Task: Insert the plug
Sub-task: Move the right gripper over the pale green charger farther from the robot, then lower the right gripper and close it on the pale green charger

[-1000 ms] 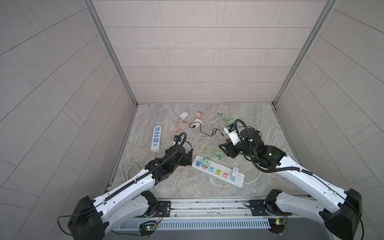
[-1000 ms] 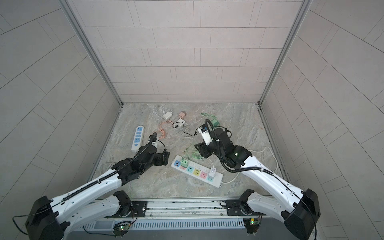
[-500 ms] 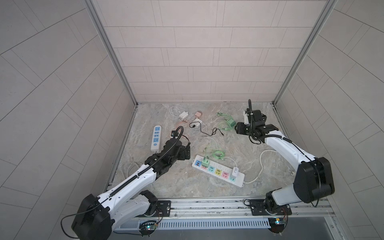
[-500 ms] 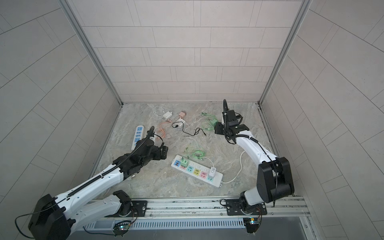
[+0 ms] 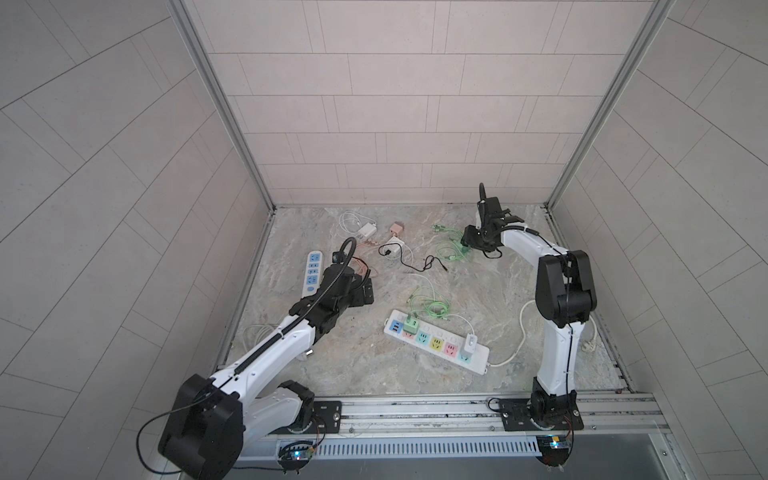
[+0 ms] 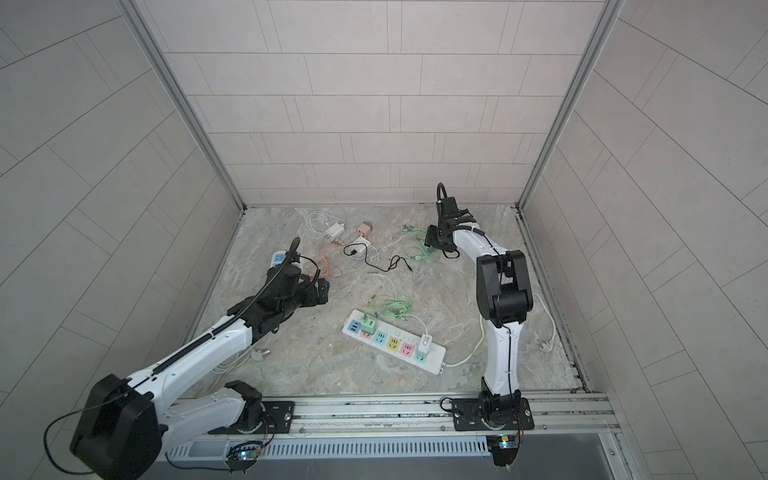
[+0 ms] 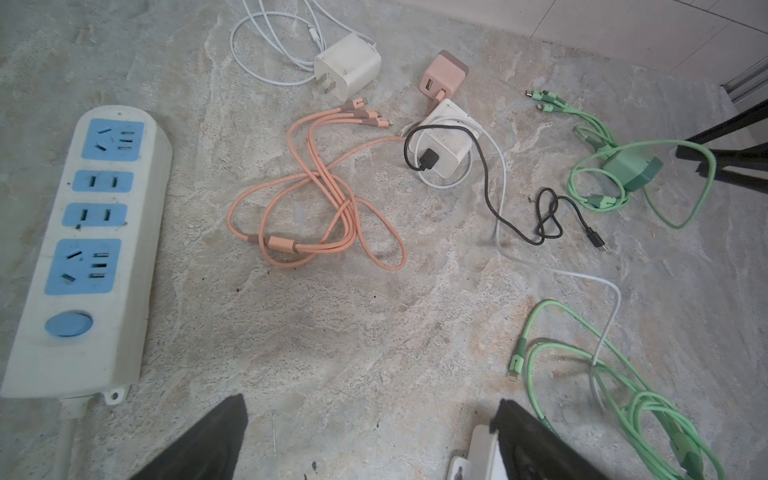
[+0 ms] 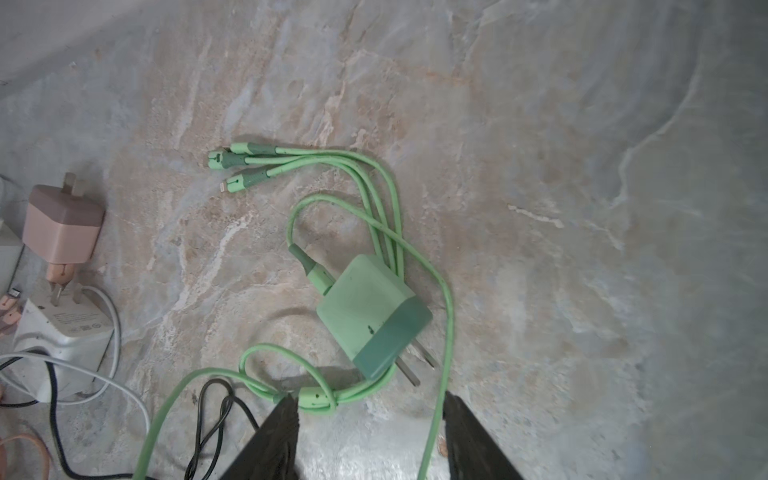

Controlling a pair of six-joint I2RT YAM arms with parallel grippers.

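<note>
A green plug (image 8: 370, 307) lies on its side on the stone floor, prongs showing, with its green cable looped round it. My right gripper (image 8: 370, 399) hovers just short of the prongs. It is open and holds nothing, though a strand of green cable runs on the floor between the fingers. In both top views this gripper (image 5: 469, 241) sits at the back right over the plug (image 6: 428, 249). The white power strip with coloured sockets (image 5: 436, 340) lies in front, with a green and a white charger plugged in. My left gripper (image 7: 370, 401) is wide open and empty over bare floor.
A white strip with blue sockets (image 7: 91, 249) lies on the left. Near the back are a white charger (image 7: 347, 64), a pink charger (image 7: 444, 77), a white charger with a black lead (image 7: 444, 141) and a coiled pink cable (image 7: 316, 208). More green cable (image 7: 623, 395) lies by the coloured strip.
My right arm swung from beside the coloured strip to the back right, over the green plug. The left gripper drew back slightly from the strip towards the pink cable.
</note>
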